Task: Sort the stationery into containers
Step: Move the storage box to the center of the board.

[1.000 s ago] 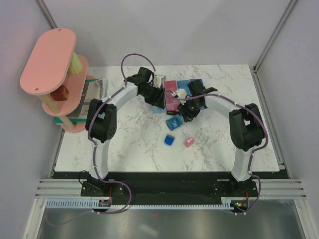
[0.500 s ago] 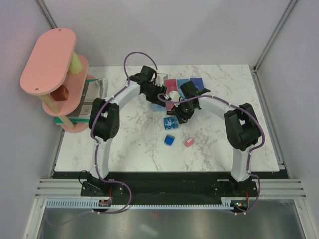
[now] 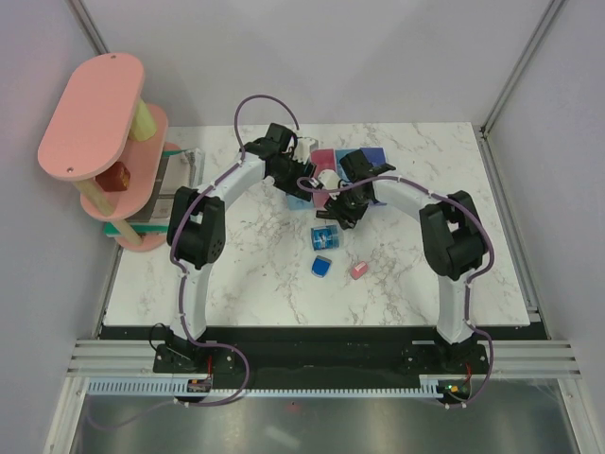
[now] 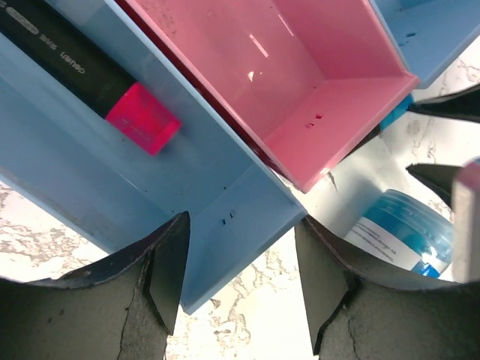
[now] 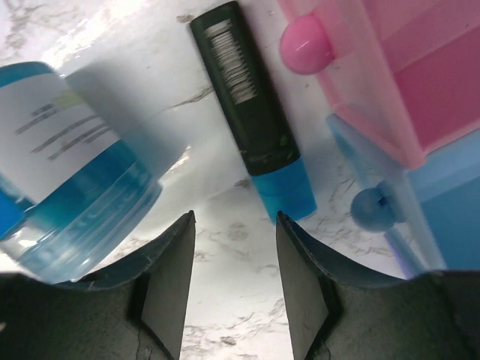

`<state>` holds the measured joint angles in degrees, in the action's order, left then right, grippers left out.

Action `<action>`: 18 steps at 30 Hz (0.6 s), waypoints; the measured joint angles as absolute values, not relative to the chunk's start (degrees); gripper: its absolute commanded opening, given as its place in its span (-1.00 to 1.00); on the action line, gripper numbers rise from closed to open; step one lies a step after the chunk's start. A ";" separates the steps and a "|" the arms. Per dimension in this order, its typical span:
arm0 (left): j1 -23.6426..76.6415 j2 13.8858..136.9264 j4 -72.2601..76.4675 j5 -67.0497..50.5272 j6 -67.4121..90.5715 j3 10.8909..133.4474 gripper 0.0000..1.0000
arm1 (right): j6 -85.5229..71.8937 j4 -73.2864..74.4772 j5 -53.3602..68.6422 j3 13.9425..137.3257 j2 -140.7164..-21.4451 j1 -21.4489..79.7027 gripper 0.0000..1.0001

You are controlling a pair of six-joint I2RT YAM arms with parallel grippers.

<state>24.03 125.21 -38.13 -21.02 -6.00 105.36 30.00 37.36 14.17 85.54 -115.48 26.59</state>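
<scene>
While left fingers (image 4: 161,277) gape over the light blue bin (image 4: 210,180), right fingers (image 5: 166,289) spread empty above the blue-capped marker (image 5: 251,112).

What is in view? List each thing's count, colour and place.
bins: four, light blue, pink, light blue, purple-blue, table's far side.
pink-capped marker: one, black, inside a light blue bin.
blue-capped marker: one, black, table, beside pink bin.
roll: one, blue, before the bins.
wedge block: one, blue, nearer than roll.
eraser: one, pink, right of block.
shelf tower: one, pink, left edge.
left gripper: open, at light blue bin's corner.
right gripper: open, near blue-capped marker.
</scene>
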 measured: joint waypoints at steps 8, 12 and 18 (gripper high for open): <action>24.12 125.12 -38.00 -19.14 -6.96 105.36 0.31 | 35.44 40.58 12.84 93.89 -122.08 25.43 0.14; 24.14 125.12 -38.06 -18.17 -7.22 105.36 0.31 | 37.21 41.67 12.73 97.19 -123.96 24.73 0.14; 24.27 125.12 -38.63 -16.88 -7.60 105.93 0.31 | 39.16 43.07 12.99 98.91 -124.51 24.49 0.15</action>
<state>24.27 125.12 -38.63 -16.88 -7.60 105.93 39.16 43.07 12.99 98.91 -124.51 24.49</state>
